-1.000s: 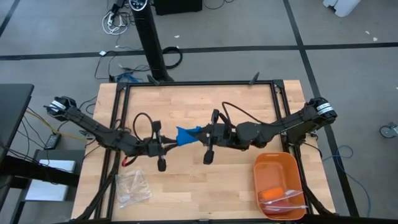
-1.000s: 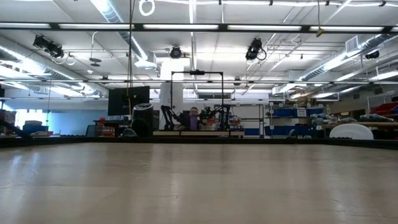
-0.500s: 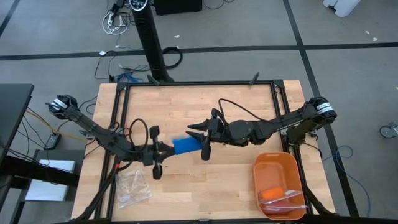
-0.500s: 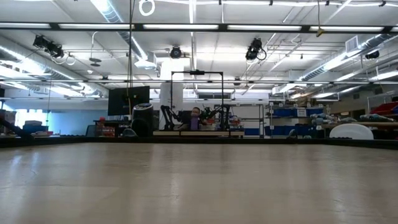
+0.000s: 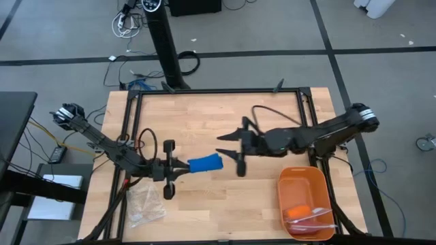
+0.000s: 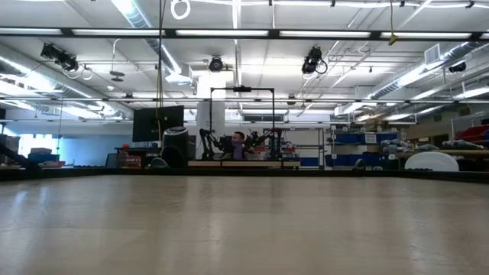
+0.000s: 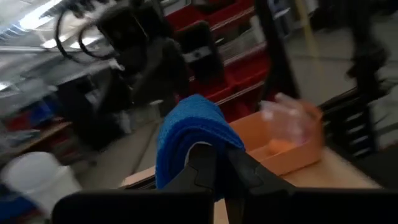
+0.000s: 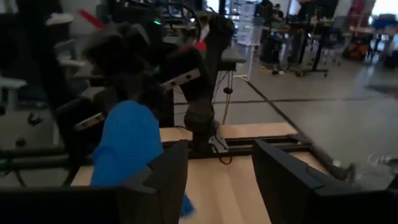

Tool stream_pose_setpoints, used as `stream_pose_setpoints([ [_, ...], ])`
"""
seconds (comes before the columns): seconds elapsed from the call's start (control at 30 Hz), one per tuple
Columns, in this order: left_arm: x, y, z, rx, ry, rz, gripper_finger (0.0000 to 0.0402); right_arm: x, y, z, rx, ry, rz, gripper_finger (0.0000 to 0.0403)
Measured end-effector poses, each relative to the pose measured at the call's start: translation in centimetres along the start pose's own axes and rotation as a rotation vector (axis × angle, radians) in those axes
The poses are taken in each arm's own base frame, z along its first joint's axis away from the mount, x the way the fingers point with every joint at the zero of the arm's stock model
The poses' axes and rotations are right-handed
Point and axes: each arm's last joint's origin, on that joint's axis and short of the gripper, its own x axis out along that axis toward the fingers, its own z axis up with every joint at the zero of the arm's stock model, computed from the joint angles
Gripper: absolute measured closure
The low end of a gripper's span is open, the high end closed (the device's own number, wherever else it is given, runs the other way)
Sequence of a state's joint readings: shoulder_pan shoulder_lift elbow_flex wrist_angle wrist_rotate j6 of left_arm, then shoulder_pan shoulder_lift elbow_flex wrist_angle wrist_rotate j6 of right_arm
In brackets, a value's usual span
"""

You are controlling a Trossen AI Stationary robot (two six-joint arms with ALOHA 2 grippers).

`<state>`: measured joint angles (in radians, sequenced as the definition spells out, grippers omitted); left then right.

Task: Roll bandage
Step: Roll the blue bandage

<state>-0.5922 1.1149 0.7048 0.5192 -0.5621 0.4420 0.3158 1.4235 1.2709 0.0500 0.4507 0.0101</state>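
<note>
The bandage (image 5: pixel 205 163) is a bright blue roll sticking out from my left gripper (image 5: pixel 185 166) toward the table's right, near the table's middle. In the left wrist view the bandage (image 7: pixel 186 124) stands just beyond my shut fingers. My right gripper (image 5: pixel 223 144) is open, a little to the right of and beyond the roll's free end, touching nothing. In the right wrist view the bandage (image 8: pixel 127 143) shows past one finger, outside the open gap of my right gripper (image 8: pixel 214 171). Neither arm nor the bandage shows in the low view. My left gripper pinches the roll's left end (image 5: pixel 193 165) between its two fingers (image 7: pixel 205 165). The fingers come level from the table's left and lie along the roll. The rest of the roll juts out beyond the fingertips toward the right gripper; whether it clears the table, I cannot tell.
An orange tray (image 5: pixel 304 178) with some items stands at the near right corner and shows behind the roll in the left wrist view as the tray (image 7: pixel 292 149). A clear plastic bag (image 5: pixel 145 204) lies near the front left. Bare wood lies between.
My right gripper has opened, let go of the bandage and drawn back toward the table's right edge. My left gripper has stayed shut on the bandage and carried it a little toward the near edge. The bandage, bunched between both grippers before, now sticks out as a neat roll.
</note>
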Motion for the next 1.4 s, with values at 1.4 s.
stream_pose_setpoints([
  [1.4,0.9,2.9,2.3,-0.589,-0.414,0.024,0.0388,0.8,1.2,0.9,0.017,-0.175,0.102,0.0246],
])
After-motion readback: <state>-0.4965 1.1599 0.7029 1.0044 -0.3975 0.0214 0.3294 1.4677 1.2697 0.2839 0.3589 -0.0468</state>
